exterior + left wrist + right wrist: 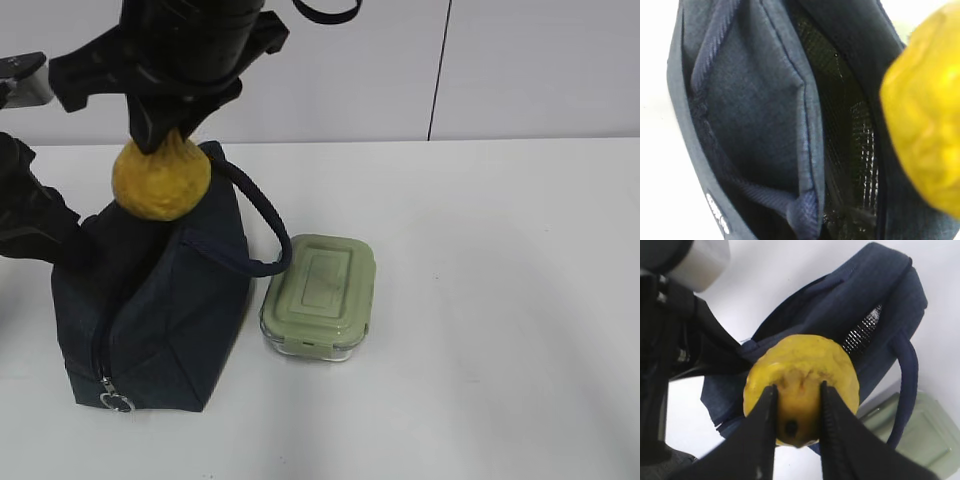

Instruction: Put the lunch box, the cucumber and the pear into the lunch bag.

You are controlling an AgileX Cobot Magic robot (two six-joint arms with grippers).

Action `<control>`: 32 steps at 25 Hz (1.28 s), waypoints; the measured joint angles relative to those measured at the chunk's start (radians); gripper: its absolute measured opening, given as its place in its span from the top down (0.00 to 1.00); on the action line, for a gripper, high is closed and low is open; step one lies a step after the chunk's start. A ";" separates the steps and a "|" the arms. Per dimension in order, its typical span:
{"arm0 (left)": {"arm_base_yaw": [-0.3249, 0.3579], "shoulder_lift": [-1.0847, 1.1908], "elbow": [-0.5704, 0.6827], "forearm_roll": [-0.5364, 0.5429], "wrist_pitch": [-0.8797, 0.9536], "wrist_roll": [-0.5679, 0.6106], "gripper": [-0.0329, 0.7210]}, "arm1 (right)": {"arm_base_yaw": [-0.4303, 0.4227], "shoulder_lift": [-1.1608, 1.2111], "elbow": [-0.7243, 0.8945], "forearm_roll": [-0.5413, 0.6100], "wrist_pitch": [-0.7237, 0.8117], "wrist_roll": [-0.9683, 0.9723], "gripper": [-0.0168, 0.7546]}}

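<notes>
The right gripper (797, 390) is clamped on the pear's (160, 178) narrow top, holding it just above the lunch bag's (170, 320) open mouth. The lunch box (320, 295) sits on the table just beside the bag, its lid on.

My right arm reaches across from above, wrist pointing down at a slant, and my right gripper (796, 412) has both black fingers (836, 430) clamped on the narrow top of the pear (160, 180), which hangs below them. My left arm comes in low from the left edge; my left gripper (68, 248) is closed at the bag's (165, 320) upper rim.
</notes>
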 joint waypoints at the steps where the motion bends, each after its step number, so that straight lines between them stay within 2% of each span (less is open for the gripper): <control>1: 0.000 0.000 0.000 0.000 0.000 0.000 0.95 | 0.004 0.012 -0.017 0.000 0.000 0.002 0.77; 6: 0.000 0.000 0.000 0.000 0.000 0.000 0.95 | 0.007 0.064 -0.079 0.000 0.000 0.002 0.77; 22: 0.000 0.000 0.000 0.006 0.001 -0.001 0.96 | 0.008 0.202 -0.085 -0.052 0.048 0.002 0.76; 24: 0.000 0.000 0.000 0.006 0.001 -0.001 0.96 | 0.008 0.202 -0.085 -0.052 0.048 0.003 0.66; 28: 0.000 0.000 0.000 0.006 0.001 -0.001 0.96 | 0.008 0.202 -0.087 -0.052 0.048 0.003 0.29; 30: 0.000 0.000 0.000 0.006 0.001 -0.001 0.96 | 0.008 0.200 -0.087 -0.052 0.048 0.003 0.25; 32: 0.000 0.000 0.000 0.006 0.001 -0.001 0.96 | 0.008 0.190 -0.087 -0.059 0.046 0.006 0.26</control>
